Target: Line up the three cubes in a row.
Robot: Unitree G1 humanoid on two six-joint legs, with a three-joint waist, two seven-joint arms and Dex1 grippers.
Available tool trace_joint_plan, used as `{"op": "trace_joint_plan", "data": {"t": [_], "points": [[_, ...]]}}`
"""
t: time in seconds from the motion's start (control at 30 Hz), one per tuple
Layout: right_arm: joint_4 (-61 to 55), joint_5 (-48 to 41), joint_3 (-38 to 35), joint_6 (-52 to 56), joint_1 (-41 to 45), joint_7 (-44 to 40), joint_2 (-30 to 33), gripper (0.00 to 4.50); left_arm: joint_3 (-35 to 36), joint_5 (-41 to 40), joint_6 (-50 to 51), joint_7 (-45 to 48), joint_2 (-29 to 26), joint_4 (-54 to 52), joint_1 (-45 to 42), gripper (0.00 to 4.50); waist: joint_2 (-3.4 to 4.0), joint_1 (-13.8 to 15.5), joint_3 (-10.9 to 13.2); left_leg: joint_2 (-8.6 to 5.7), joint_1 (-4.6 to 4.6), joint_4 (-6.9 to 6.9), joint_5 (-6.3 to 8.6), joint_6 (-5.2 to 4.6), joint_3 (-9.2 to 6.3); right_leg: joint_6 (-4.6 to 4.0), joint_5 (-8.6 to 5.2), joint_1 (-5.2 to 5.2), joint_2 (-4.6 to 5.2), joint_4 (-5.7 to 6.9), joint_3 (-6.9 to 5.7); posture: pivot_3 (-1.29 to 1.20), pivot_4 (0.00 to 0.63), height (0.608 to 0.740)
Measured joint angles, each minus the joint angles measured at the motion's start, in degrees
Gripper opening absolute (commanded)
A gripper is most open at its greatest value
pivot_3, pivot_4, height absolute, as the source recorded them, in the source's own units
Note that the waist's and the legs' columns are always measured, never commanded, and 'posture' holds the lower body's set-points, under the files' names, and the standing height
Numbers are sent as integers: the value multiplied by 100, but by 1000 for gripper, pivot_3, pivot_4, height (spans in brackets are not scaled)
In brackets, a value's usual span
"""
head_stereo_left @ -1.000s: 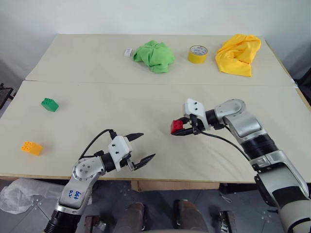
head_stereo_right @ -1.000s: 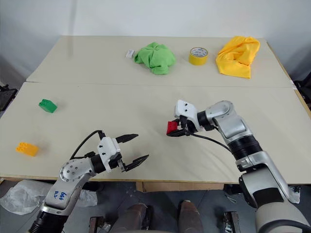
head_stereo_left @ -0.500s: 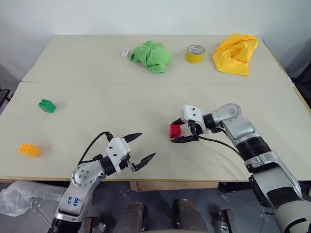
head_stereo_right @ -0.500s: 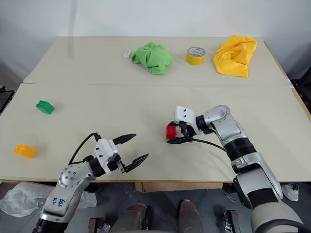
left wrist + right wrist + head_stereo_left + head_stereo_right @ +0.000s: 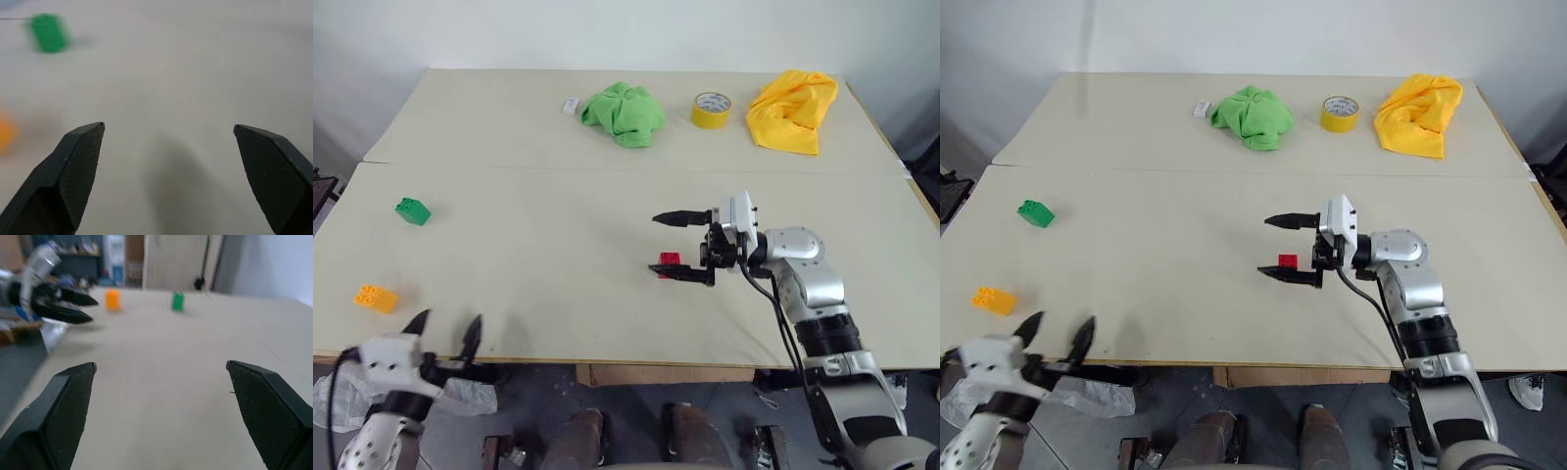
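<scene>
Cubes first: red studded block [image 5: 669, 261] sits on the tabletop [image 5: 558, 245] near centre-right, small, glossy plastic w/ bumps on top. You've got the right gripper [image 5: 668, 245] above it but not on it — both black fingers spread wide, tapered, and clear of the block. Nothing held.

Green block [image 5: 412, 210] lies well to the left, studded top, sharp-edged. Orange-yellow block [image 5: 376, 298] sits nearer the front edge, below the green one; the two are apart from each other and well apart from red. So no row.

Your left gripper [image 5: 445, 328] is at the front-left corner, over the table edge, fingers apart and empty; pads look finely textured, matte black, wedge-shaped in the wrist view.

Table surface is pale, smooth, matte, w/ a seam running across betw. two boards. Along the far board: crumpled green cloth [image 5: 625, 111], yellow tape roll [image 5: 712, 109] lying flat, ring-shaped, and a rumpled yellow cloth [image 5: 794, 108] — soft, folded. Small white object [image 5: 571, 105] just beside the green cloth.
</scene>
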State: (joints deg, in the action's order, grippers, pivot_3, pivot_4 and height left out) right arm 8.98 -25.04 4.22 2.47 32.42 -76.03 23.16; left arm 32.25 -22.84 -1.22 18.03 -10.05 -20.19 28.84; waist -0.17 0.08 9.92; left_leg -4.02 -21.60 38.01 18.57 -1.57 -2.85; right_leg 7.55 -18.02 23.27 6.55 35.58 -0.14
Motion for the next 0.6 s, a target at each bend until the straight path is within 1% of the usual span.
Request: {"op": "trace_joint_plan", "data": {"t": [0.13, 0.2, 0.33, 0.4, 0.5, 0.6], "points": [[-222, -16, 151, -126, -308, 58, -281, 4478, 564, -302, -214, -474, 576, 87, 273, 4500, -3, -10, 2, -1, 2, 0, 3, -4, 7, 0, 0, 0, 0, -2, 8, 0, 150, 740], [-223, 22, 210, -210, -345, 86, -332, 4478, 727, -411, -280, -601, 699, 166, 306, 4500, -4, -11, 2, 0, 4, 0, 3, -3, 7, 0, 0, -1, -2, -2, 9, 0, 150, 740], [-221, 84, 225, -384, -350, 76, -334, 4478, 1014, -618, -307, -717, 669, 437, 309, 4500, -11, -2, 1, -1, 6, 0, 4, -5, 6, 0, 0, -3, -1, -2, 9, 0, 150, 740], [-199, 120, 229, -444, -375, 63, -311, 4478, 1059, -659, -244, -768, 434, 473, 141, 4500, -18, 18, 1, 0, 5, 0, 5, -2, -2, -2, -1, -4, -1, -3, 2, 0, 150, 740], [-196, 160, 226, -485, -443, 67, -281, 4478, 1083, -673, 5, -884, -250, 422, -365, 4500, -21, 28, -1, 0, 6, 0, 6, -1, -4, -3, -1, -5, -1, 1, 1, 0, 150, 740], [-221, 148, 208, -403, -442, 201, -275, 4478, 1081, -695, 708, -1010, -1389, 400, -1153, 4500, -26, 9, -2, -1, 8, 0, 4, 6, -10, -7, -4, 1, -4, 15, 0, 0, 150, 740]]}}
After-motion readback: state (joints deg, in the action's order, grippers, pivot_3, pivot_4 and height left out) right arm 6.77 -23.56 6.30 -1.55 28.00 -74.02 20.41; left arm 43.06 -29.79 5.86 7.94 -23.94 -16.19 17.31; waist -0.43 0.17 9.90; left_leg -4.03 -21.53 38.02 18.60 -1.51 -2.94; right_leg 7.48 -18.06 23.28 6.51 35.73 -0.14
